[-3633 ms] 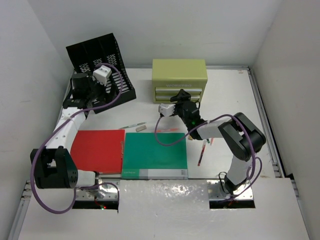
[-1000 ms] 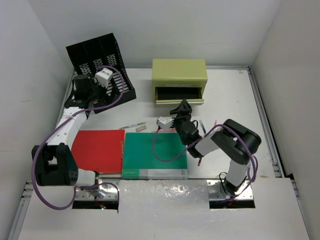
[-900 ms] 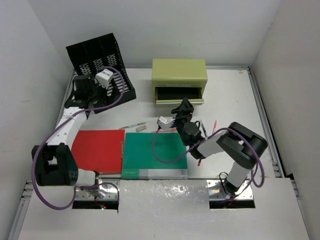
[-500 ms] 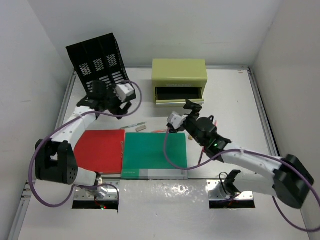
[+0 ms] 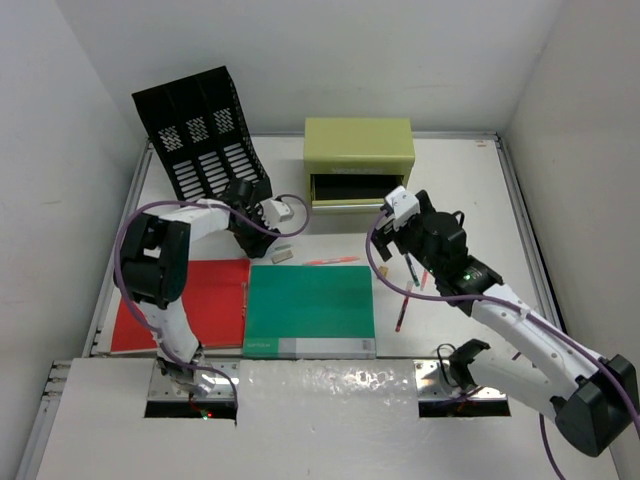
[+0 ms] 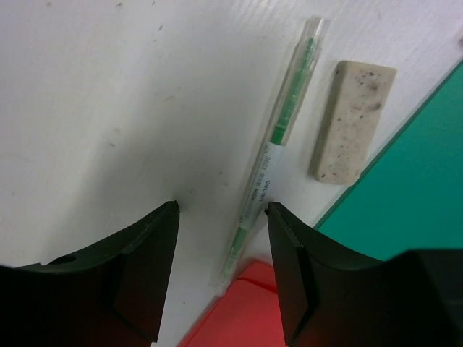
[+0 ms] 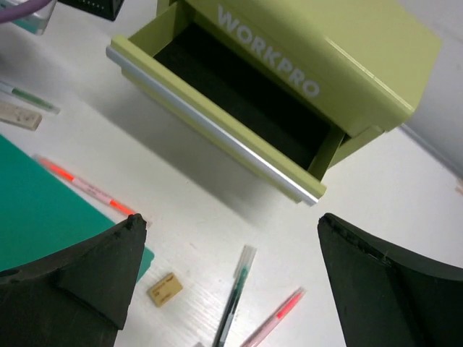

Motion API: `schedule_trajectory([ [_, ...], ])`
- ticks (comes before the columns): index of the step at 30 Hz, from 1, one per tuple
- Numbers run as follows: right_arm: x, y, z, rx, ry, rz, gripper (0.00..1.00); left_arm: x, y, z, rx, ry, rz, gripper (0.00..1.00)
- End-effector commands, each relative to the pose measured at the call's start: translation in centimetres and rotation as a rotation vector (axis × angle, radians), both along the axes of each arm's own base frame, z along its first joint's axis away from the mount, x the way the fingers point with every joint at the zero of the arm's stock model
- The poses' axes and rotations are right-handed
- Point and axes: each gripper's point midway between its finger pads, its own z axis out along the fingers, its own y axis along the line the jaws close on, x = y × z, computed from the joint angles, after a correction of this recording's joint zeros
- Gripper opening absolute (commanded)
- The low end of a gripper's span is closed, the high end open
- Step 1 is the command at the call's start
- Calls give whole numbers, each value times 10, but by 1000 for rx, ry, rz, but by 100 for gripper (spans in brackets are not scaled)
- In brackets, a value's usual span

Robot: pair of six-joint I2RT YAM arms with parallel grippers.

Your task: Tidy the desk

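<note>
The desk (image 5: 470, 190) is the white tabletop that fills the overhead view, and its clutter sits mostly in the middle. At its far left corner the black file rack (image 5: 200, 130) leans back with its slots showing nothing in them, probably where the folders belong. The green folder (image 5: 310, 310) and the red folder (image 5: 215, 285) lie flat side by side at the near edge, not yet filed. The olive drawer box (image 5: 360, 150) stands at the far middle with 1 drawer (image 7: 239, 94) pulled out and its black inside bare, apparently left ready for the small stationery.

The right gripper (image 7: 230, 238) hangs above the loose items in front of that drawer, fingers spread wide and holding nothing. The left gripper (image 6: 222, 217) is low over the desk, jaws apart and empty, with the near end of the green pen (image 6: 278, 144) lying between them, close to 1 finger. This looks like lining up for a pick.

Below the right gripper lie an orange pen (image 7: 83, 186), a second green pen (image 7: 235, 289), a pink pen (image 7: 278, 311) and a small tan block (image 7: 165, 288). The speckled eraser (image 6: 352, 119) lies just beside the first green pen, at the green folder's corner.

Compared with 0.5 s ago, the left gripper has come down from near the rack to the pen, and the right gripper has swung off the green folder's corner to the right. 3.6 s ago that drawer was shut.
</note>
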Motion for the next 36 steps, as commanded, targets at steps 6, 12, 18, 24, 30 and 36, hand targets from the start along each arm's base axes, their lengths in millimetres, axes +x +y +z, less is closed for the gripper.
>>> schedule_trajectory([
  [6,-6,-5,-2,65,14,-31,98,2,-11,-15,-17,45,-29,30],
  [12,-7,-10,0,69,-6,-51,99,7,-13,-11,-30,51,4,0],
  [18,-1,-24,0,93,32,-134,99,20,-28,45,-120,-39,2,0],
  [24,6,-53,1,203,62,-270,99,30,-31,134,-177,-234,21,0],
  [30,15,-85,-16,279,119,-421,99,45,-75,220,-236,-430,-44,0],
  [36,18,-110,-46,390,201,-515,99,62,-152,226,-147,-502,-172,0],
])
